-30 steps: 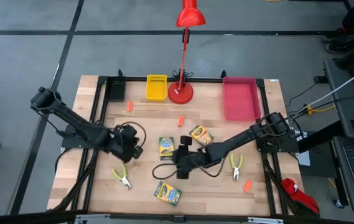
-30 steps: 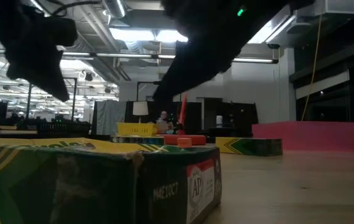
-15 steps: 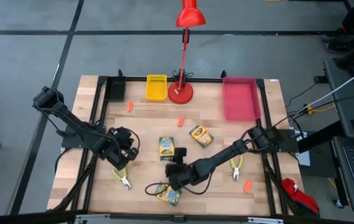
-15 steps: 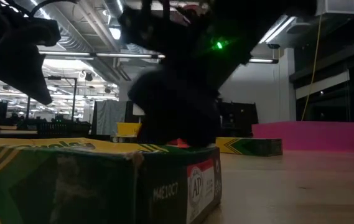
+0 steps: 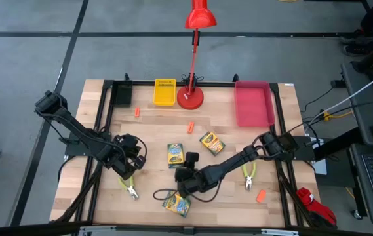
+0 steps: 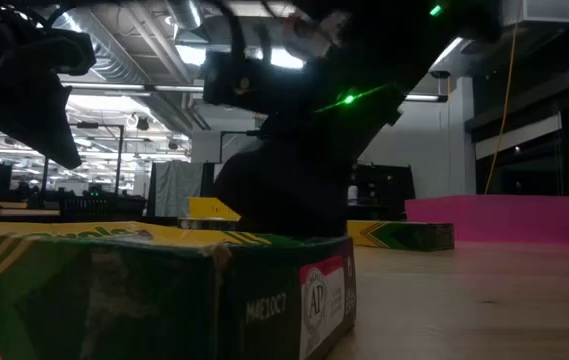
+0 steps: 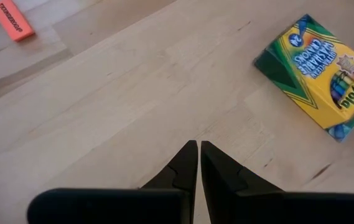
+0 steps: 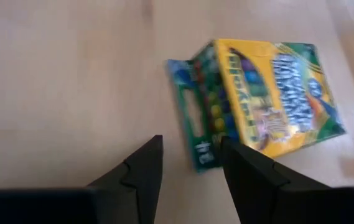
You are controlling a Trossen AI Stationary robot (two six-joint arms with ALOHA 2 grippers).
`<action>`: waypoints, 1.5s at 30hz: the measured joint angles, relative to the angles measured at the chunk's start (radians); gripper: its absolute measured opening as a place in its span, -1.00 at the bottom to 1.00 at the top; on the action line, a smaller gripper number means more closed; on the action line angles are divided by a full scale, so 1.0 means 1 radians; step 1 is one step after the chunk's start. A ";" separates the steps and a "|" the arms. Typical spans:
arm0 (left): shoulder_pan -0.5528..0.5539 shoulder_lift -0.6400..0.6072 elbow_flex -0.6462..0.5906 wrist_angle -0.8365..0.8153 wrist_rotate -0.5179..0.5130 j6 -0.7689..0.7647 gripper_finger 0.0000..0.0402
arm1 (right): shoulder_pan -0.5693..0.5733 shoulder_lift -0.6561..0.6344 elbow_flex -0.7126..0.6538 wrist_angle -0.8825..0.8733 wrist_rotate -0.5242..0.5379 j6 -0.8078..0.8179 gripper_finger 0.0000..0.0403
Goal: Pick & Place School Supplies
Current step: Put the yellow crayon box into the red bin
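My right gripper (image 5: 183, 189) hovers open over the left one of the two mid-table crayon boxes. In the right wrist view the fingers (image 8: 190, 149) stand apart, with the box's green end (image 8: 196, 146) showing between their tips. The crayon box nearest the table's near edge fills the low view's foreground (image 6: 164, 290), lying flat, with the gripper (image 6: 284, 195) just behind it. My left gripper (image 5: 132, 167) is shut (image 7: 197, 146) over bare wood. The other two crayon boxes (image 5: 175, 156) (image 5: 212, 143) lie mid-table, one of them seen in the left wrist view (image 7: 316, 68). Pliers (image 5: 128, 187) (image 5: 248, 176) and orange pieces (image 5: 136, 111) (image 5: 190, 126) (image 5: 260, 195) lie scattered.
A black tray (image 5: 122, 96), a yellow tray (image 5: 164, 92), the red lamp's base (image 5: 190, 98) and a pink tray (image 5: 253, 103) line the far edge. My right arm's dark cable loops above the near crayon box. Bare wood lies between the two arms.
My right gripper has come down over the left mid-table crayon box. My left gripper has drifted a little. The crayon box has stayed where it was.
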 joint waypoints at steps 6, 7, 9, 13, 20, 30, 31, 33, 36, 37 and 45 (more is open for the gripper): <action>0.000 0.000 0.000 0.000 0.001 -0.007 -0.93 | -0.036 0.001 -0.001 -0.001 -0.016 0.000 -0.42; 0.000 0.000 0.000 0.000 0.001 -0.007 -0.93 | -0.038 0.001 -0.001 0.000 -0.023 0.000 -0.47; 0.000 0.000 0.000 0.000 0.004 -0.007 -0.93 | -0.040 0.001 -0.001 0.004 -0.028 0.000 -0.56; 0.000 0.000 0.000 -0.001 0.010 -0.007 -0.93 | -0.041 0.002 -0.002 0.011 -0.043 -0.001 -0.75; 0.000 0.000 0.000 -0.011 0.014 -0.007 -0.93 | -0.040 0.020 -0.001 0.030 -0.043 0.026 -0.98; -0.001 0.000 0.000 -0.014 0.014 -0.007 -0.93 | -0.024 -0.004 -0.006 -0.006 -0.017 0.027 -0.99; -0.001 0.000 0.000 -0.014 0.013 -0.008 -0.93 | -0.021 -0.006 -0.005 -0.008 -0.016 0.026 -0.99; -0.001 0.000 0.000 -0.014 0.007 -0.014 -0.93 | -0.012 -0.013 0.002 -0.044 -0.017 0.027 -0.99; -0.001 0.000 0.000 -0.014 0.006 -0.015 -0.93 | 0.002 -0.016 0.006 -0.036 -0.047 0.031 -0.96; -0.001 0.000 0.000 -0.014 0.007 -0.016 -0.93 | 0.005 -0.016 0.006 -0.038 -0.054 0.041 -0.94; -0.005 0.000 0.000 -0.014 0.008 -0.017 -0.93 | 0.022 -0.002 0.008 -0.029 -0.053 0.091 -0.78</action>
